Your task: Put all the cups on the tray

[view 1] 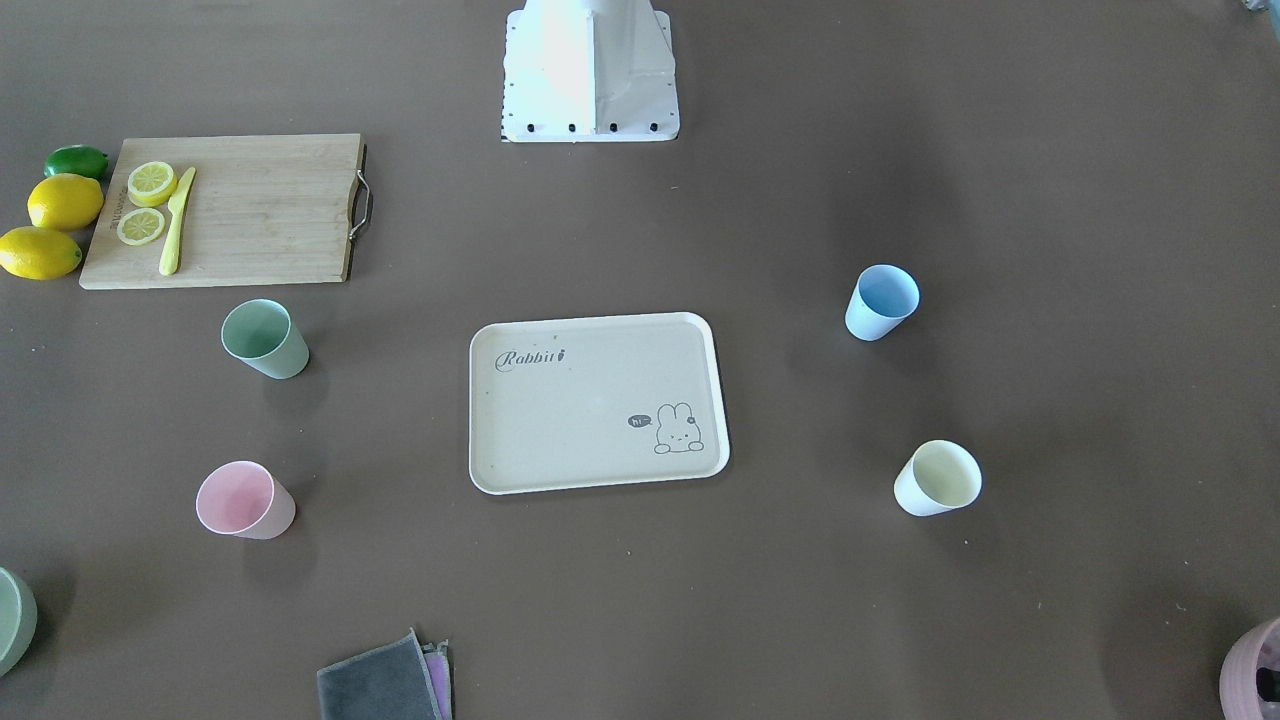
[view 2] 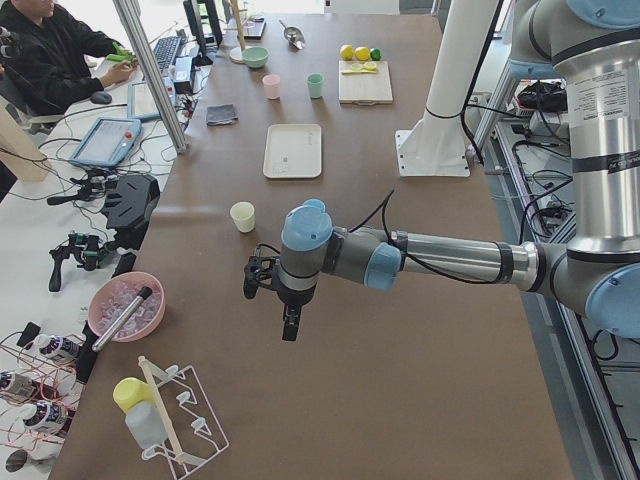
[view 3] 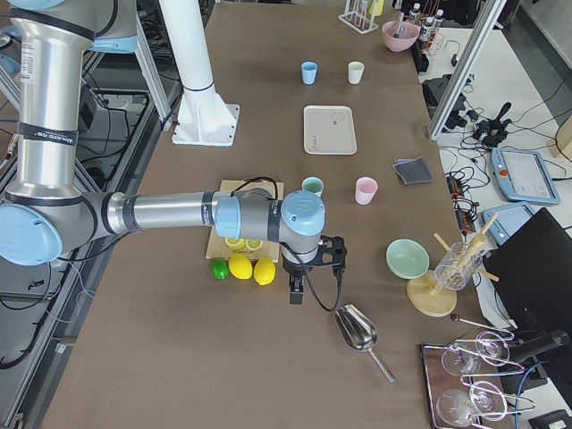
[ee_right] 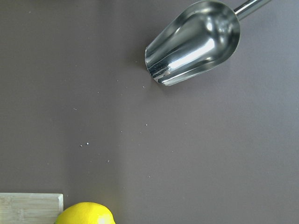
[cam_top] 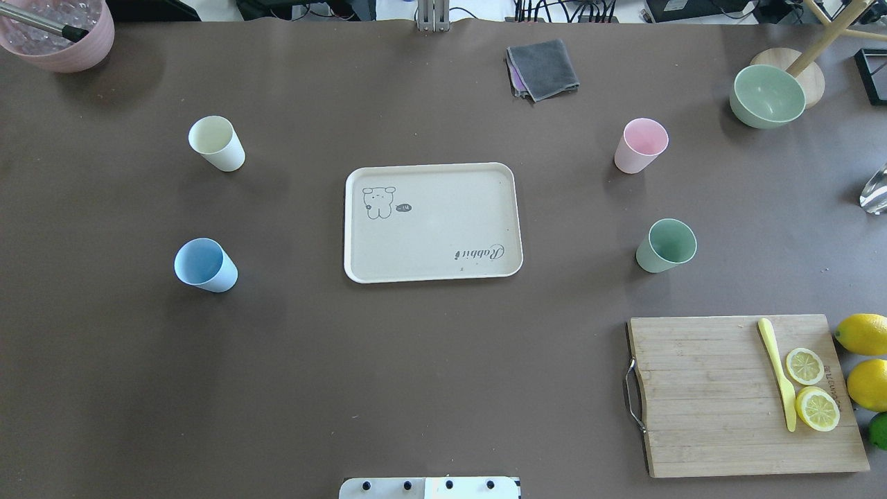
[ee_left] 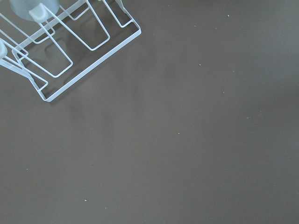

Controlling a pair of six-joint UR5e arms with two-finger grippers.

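The beige Rabbit tray point(cam_top: 433, 229) lies at the table's middle with nothing on it. Four cups stand upright on the table around it. In the overhead view the cream-yellow cup point(cam_top: 216, 143) and light blue cup point(cam_top: 205, 265) are to its left, and the pink cup point(cam_top: 640, 145) and sage green cup point(cam_top: 665, 245) are to its right. My left gripper point(view 2: 290, 325) hangs over bare table far beyond the cream cup. My right gripper point(view 3: 297, 290) hangs near the lemons. Both show only in the side views, and both are open.
A bamboo cutting board point(cam_top: 741, 395) with lemon slices and a yellow knife lies near the green cup, with lemons point(cam_top: 863, 334) beside it. A green bowl point(cam_top: 767, 95), a mauve pot point(cam_top: 59, 34) and a grey cloth point(cam_top: 542, 68) sit along the far edge. A metal scoop point(ee_right: 196, 42) and a wire rack point(ee_left: 60, 46) lie at the table's ends.
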